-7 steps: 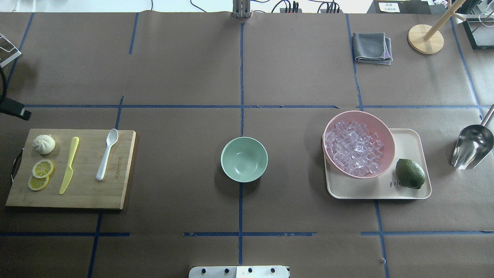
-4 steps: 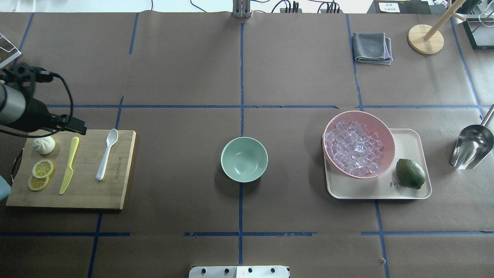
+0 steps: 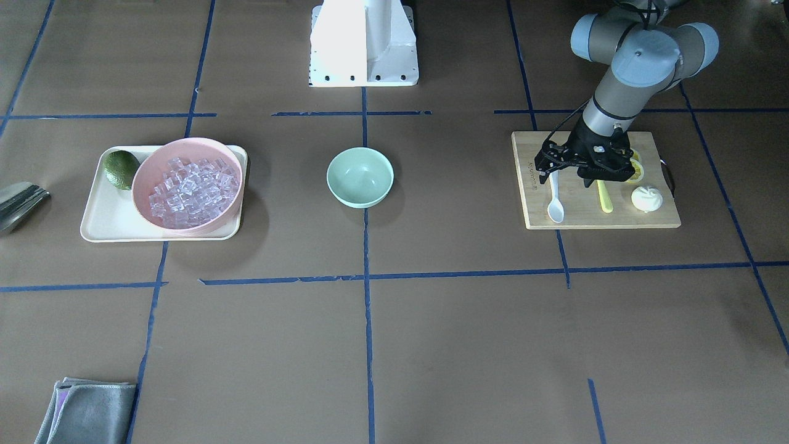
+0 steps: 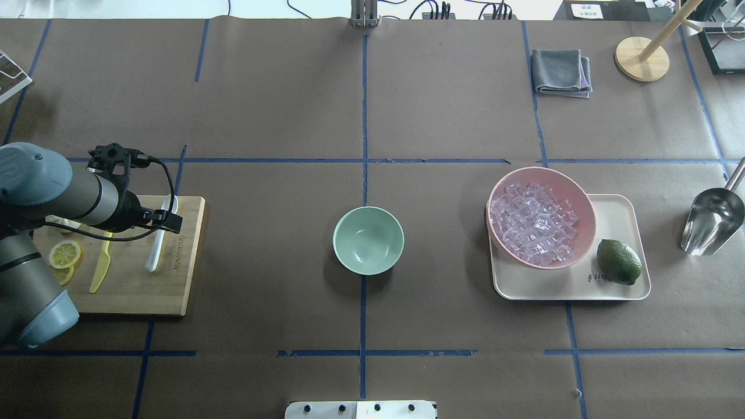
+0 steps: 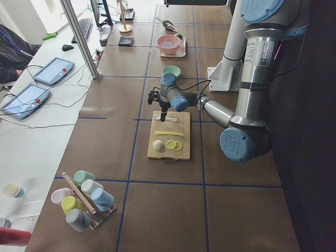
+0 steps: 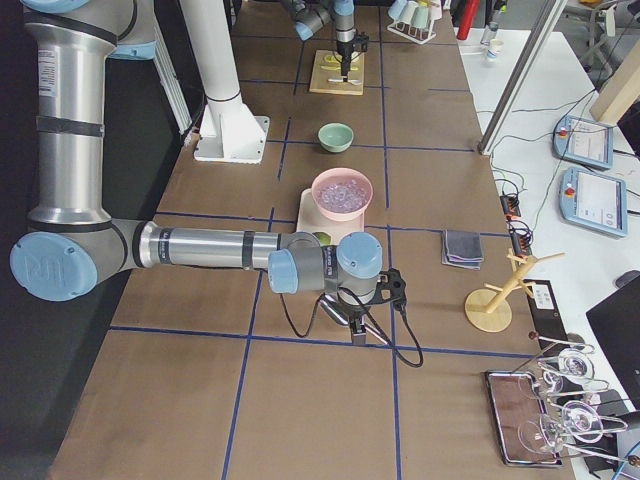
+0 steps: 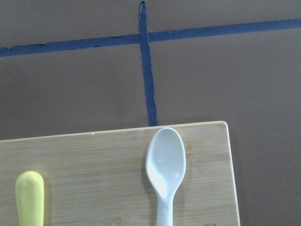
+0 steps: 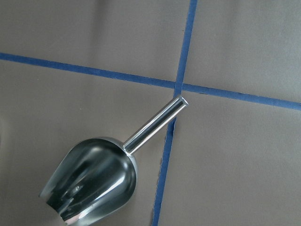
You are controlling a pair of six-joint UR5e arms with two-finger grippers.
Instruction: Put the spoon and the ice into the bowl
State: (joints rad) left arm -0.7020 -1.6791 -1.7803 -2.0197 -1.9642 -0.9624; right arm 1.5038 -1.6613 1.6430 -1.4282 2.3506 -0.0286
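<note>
- At right in the front-facing view, the left gripper (image 3: 564, 181) hangs open and empty over the spoon (image 3: 554, 200) on the board (image 3: 616, 219).
- It should straddle the slim handle squarely before closing; the right gripper's (image 6: 348, 318) fingers are open.

Left gripper (image 5: 163, 116) above spoon (image 5: 171, 119) on cutting board (image 5: 181, 124); bowl (image 5: 171, 71) beyond.

The counter (image 4: 454, 116) is brown paper crossed by blue tape lines. The cutting board (image 4: 174, 279) is pale bamboo with a fine grain. On it are a white spoon (image 3: 555, 209), a yellow-green knife (image 4: 100, 270) and yellow lemon slices (image 4: 64, 254). The bowl (image 4: 368, 241) is plain mint green. The pink bowl (image 4: 576, 192) carries clear, colourless ice (image 4: 532, 224). Its tray (image 4: 617, 215) is cream and the lime (image 4: 618, 262) dark green. The scoop (image 4: 711, 221) is shiny steel and the cloth (image 4: 560, 71) grey.
</note>
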